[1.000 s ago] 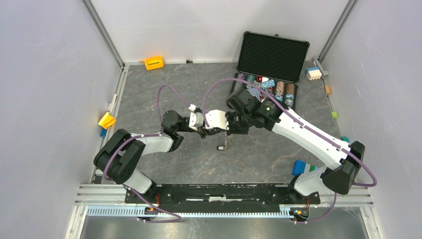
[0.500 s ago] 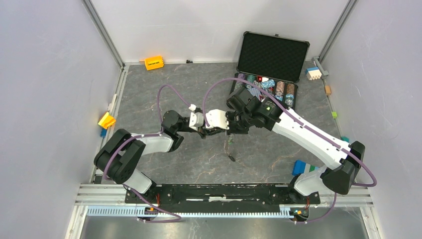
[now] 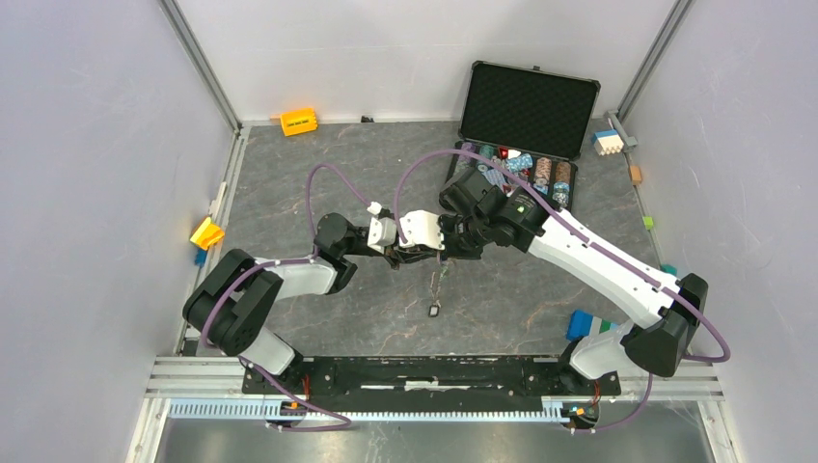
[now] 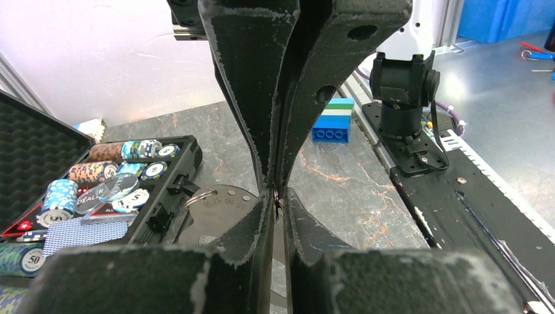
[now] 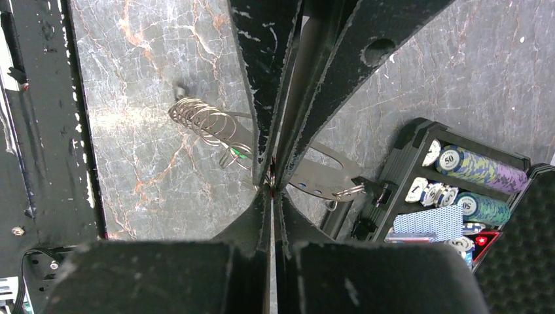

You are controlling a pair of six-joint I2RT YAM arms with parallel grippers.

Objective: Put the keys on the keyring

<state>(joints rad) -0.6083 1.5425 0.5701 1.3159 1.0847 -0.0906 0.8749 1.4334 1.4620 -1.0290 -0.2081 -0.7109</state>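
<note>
My left gripper (image 3: 424, 253) and right gripper (image 3: 442, 249) meet tip to tip above the table's middle. Both are shut on a thin silver ring seen edge-on, which I take for the keyring (image 4: 277, 195), also in the right wrist view (image 5: 271, 178). Its thin chain (image 3: 438, 285) hangs down to a small dark fob (image 3: 434, 311). In the right wrist view a coil of silver rings (image 5: 206, 123) and a green tag (image 5: 239, 154) hang beside the fingers. A flat grey metal plate with stamped numbers (image 4: 219, 208) hangs on a small split ring (image 5: 347, 192). No plain key shows clearly.
An open black case of poker chips (image 3: 511, 164) stands at the back right, close behind the grippers (image 4: 98, 183). A blue block (image 3: 582, 323) lies at the front right. An orange block (image 3: 299, 122) and a yellow piece (image 3: 206, 233) lie at the left edges.
The chain and fob hanging below the grippers have swung and dropped lower, from near the grippers toward the front. Both grippers have stayed shut in place.
</note>
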